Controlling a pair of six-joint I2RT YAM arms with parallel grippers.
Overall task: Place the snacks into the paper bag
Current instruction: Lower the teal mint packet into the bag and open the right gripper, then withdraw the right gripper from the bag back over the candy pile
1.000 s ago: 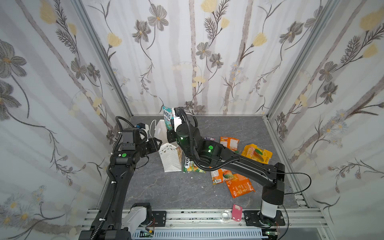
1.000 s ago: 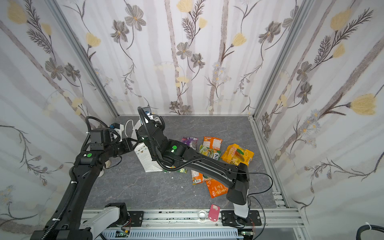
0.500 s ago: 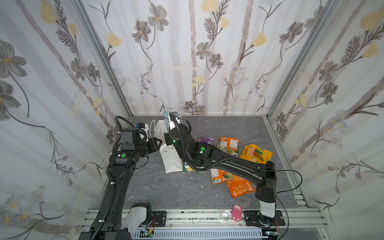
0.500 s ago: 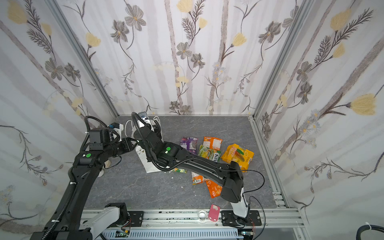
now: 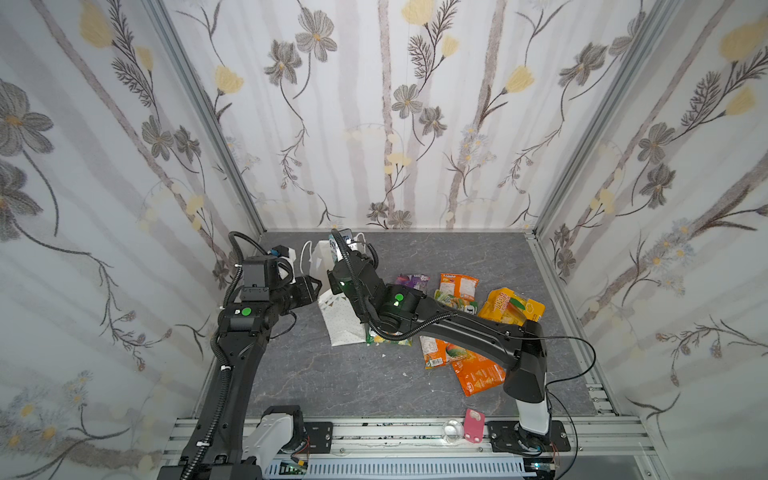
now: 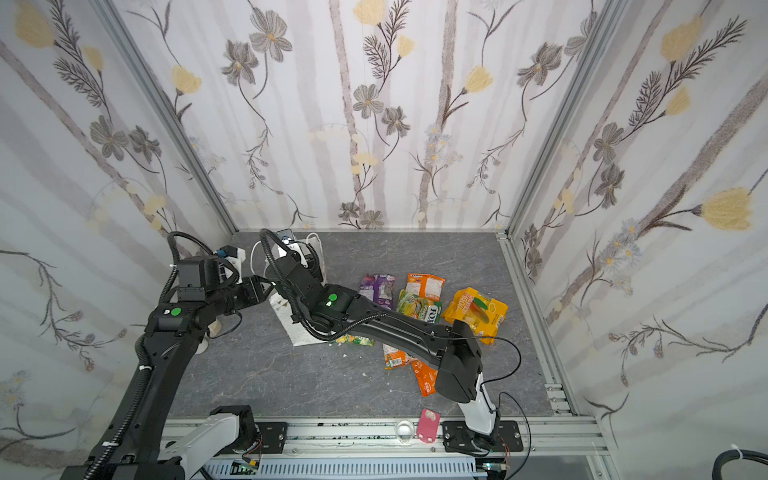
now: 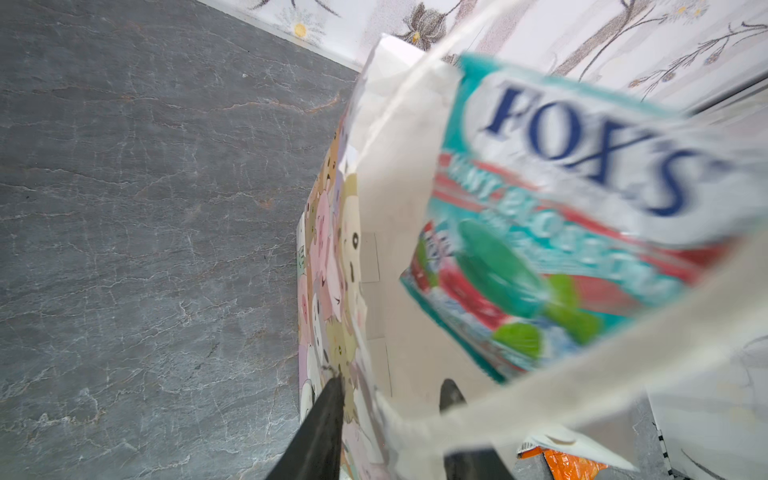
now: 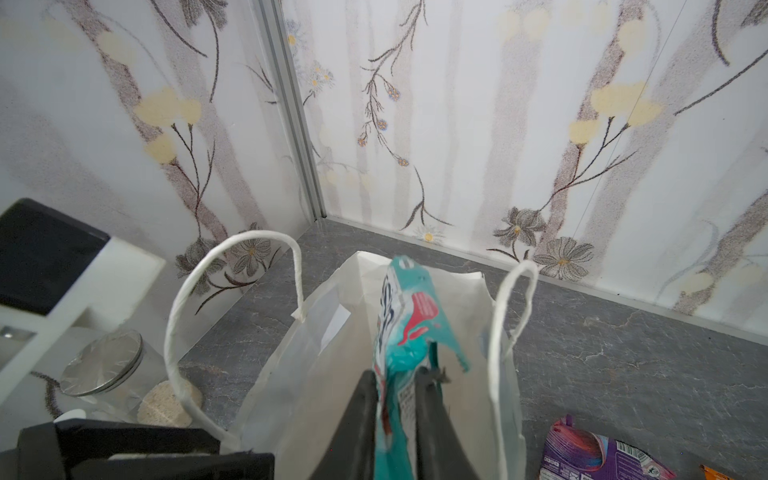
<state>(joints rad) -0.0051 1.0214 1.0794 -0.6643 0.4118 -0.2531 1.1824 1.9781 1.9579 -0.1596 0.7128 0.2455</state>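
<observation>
Enclosure: floral-papered walls around a grey marbled tabletop [image 5: 332, 382].

Left of the tall white paper gift bag [image 5: 338, 322], near it, stands a glass jar with a metal lid [image 8: 102, 361]. My left gripper [image 7: 390, 386] is part-open astride the bag's rim, holding the mouth open.

Over that mouth, my right gripper [image 8: 395, 386] has a teal FOX'S plastic packet [image 8: 409, 332] between its jaws, with the free end inside the opening. I cannot tell whether the jaws are pinching it or letting go.

Progress, by my assessment: early. This packet is not yet settled, and the bag's bottom is hidden.

Outstanding, right of the bag:
- a purple packet [image 5: 411, 282]
- an orange packet [image 5: 458, 286]
- a green-yellow FOX'S packet [image 5: 455, 302]
- a yellow-orange packet [image 5: 511, 306]
- two orange packets [image 5: 478, 370] nearer the front

Obstructions: the white cord handles [image 8: 232, 249] flank the mouth and could snag. My right arm lies across the heap, hiding part of it.
</observation>
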